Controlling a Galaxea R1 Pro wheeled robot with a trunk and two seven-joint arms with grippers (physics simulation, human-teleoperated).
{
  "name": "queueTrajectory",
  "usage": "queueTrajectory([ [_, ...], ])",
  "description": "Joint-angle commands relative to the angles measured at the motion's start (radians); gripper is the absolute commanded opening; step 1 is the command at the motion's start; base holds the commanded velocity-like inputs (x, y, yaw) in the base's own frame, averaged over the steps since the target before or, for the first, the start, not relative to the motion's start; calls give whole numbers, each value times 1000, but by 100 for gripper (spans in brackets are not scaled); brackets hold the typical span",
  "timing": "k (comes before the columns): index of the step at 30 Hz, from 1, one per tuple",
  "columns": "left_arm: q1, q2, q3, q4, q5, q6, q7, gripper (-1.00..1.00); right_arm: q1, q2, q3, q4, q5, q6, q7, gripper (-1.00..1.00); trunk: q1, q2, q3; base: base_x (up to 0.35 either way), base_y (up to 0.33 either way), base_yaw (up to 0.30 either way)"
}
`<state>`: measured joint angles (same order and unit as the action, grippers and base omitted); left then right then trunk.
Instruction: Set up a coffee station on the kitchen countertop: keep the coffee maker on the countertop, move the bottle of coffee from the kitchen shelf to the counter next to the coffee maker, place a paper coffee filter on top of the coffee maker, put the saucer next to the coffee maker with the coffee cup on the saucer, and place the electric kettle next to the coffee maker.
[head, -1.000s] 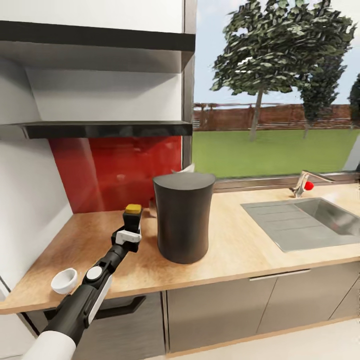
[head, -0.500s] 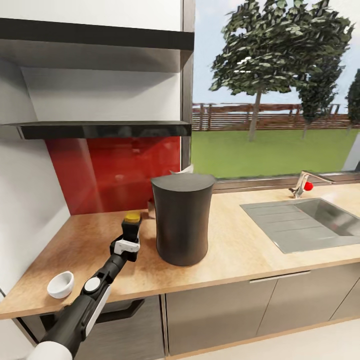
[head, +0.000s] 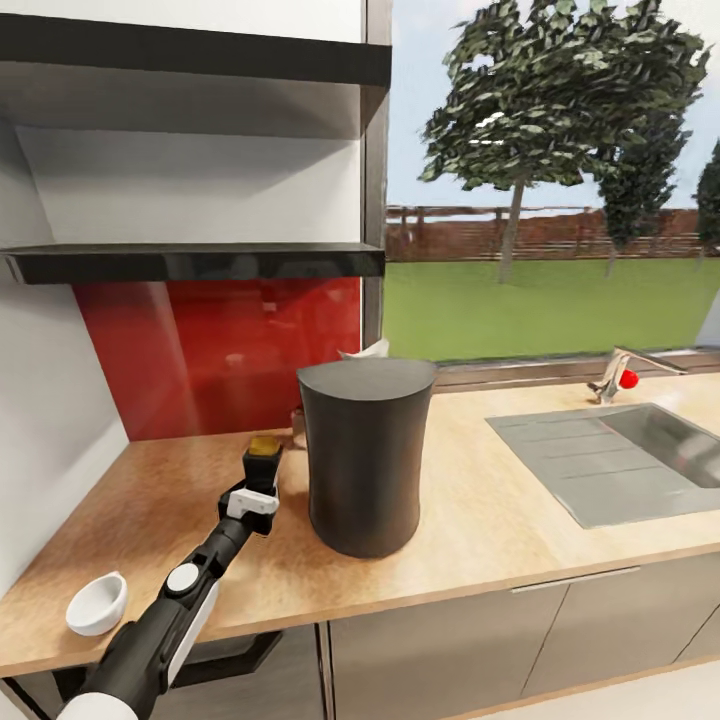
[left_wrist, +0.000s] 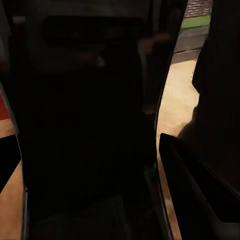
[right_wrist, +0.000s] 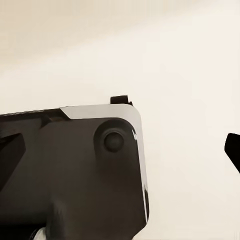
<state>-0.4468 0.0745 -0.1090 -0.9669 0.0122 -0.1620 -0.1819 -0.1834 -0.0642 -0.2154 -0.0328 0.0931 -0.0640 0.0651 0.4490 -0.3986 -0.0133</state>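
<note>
One step is in hand: the left gripper (head: 262, 478), closed on the bottle (head: 263, 458), holds it low over the countertop (head: 480, 500) at lower left of centre, just left of the coffee maker (head: 365, 455). Next, I judge, set it down and release. Open worktop lies left; the cup (head: 97, 604) sits near the front edge. Right gripper: cannot tell.

steel sink (head: 600, 455), tap (head: 615, 372), red backsplash (head: 215, 350)
</note>
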Motion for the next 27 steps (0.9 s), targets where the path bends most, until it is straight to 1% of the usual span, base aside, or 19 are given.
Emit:
queueTrajectory([
  [1,0,1,-1,6,1,-3,-1,-100,-1,0,-9,1,10,-4,3,100,1,-1,-1,330,0,0],
  [4,0,1,-1,12,1,-5,-1,-100,-1,-1,-9,2,10,-4,2,100,1,-1,-1,290,0,0],
  [9,0,-2,-3,41,-1,-17,-1,-100,-1,-3,-9,3,11,-4,2,100,1,-1,-1,57,0,0],
  [13,0,-6,-3,64,-1,-39,-1,-100,-1,-5,-9,4,11,-4,2,100,1,-1,-1,5,0,0],
  [14,0,-6,-3,96,-1,-72,-1,-100,-1,-6,-9,4,11,-4,2,100,1,-1,-1,1,0,0],
  [17,0,-8,-4,115,-1,-86,-1,-100,-1,-6,-9,4,11,-4,2,100,1,-1,-1,30,0,0],
  [23,1,-8,-4,117,1,-86,-1,-100,-1,-6,-9,4,11,-4,2,100,1,-1,-1,246,0,0],
  [27,0,-10,-5,117,1,-86,-1,-100,-1,-6,-9,4,11,-4,2,100,1,-1,-1,78,0,0],
])
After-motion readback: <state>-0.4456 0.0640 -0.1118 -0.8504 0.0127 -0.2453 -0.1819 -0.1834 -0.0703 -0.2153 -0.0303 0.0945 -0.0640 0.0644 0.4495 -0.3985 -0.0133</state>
